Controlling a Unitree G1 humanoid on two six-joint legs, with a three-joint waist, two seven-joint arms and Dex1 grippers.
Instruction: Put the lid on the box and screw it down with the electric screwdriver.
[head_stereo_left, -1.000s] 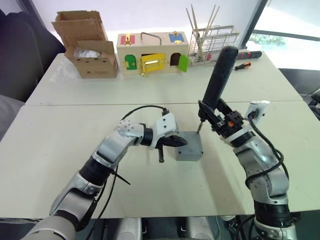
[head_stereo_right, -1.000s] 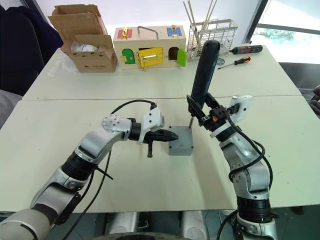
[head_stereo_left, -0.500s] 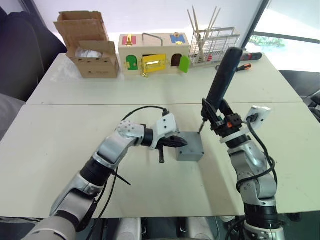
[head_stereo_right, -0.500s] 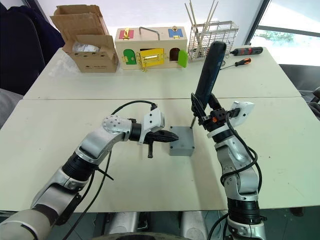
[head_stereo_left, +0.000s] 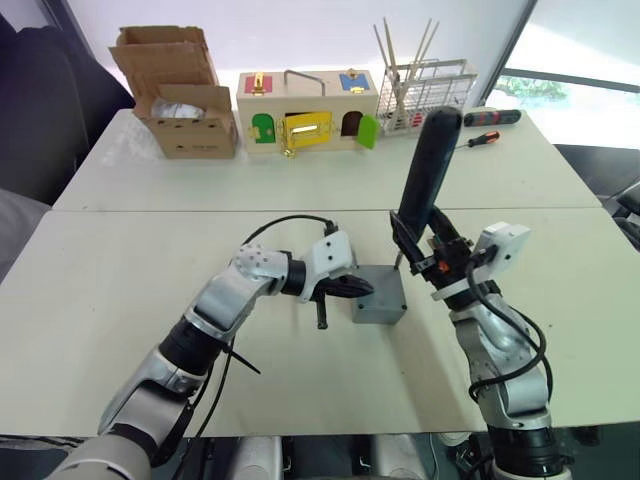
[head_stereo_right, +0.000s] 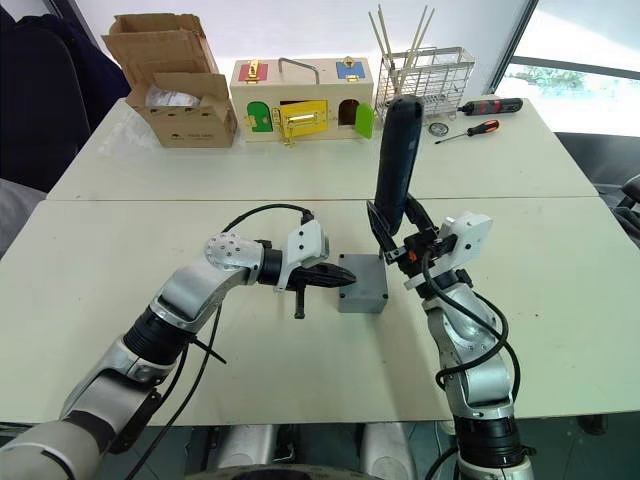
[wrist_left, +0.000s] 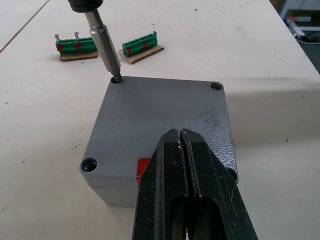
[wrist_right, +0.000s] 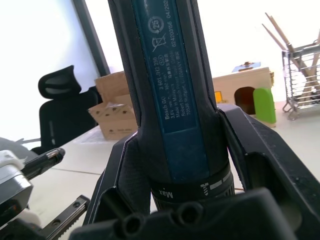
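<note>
The lid (wrist_left: 160, 125) is speckled grey with a small red mark at its near edge. The electric screwdriver (wrist_right: 170, 100) is dark blue-black with white lettering and a silver bit. Both grippers' fingers (wrist_left: 182, 185) are black. Two green strips (wrist_left: 141, 44) carry red spots on brown card.

Electric screwdriver (wrist_right: 170, 100): dark blue-black barrel, upright, printed white label text and a torque-collar marking near its lower end. Right gripper (wrist_right: 185, 165): two black fingers (wrist_right: 260, 160) clamped on either side of the barrel. Left gripper (wrist_right: 42, 162): black fingertips pressed together, on a white wrist housing. Background: white table (wrist_right: 90, 160); open brown cardboard box (wrist_right: 120, 112); wooden box (wrist_right: 240, 87) with an arched opening and a green door; wire rack (wrist_right: 302, 80) holding thin sticks; black office chair (wrist_right: 60, 107).
</note>
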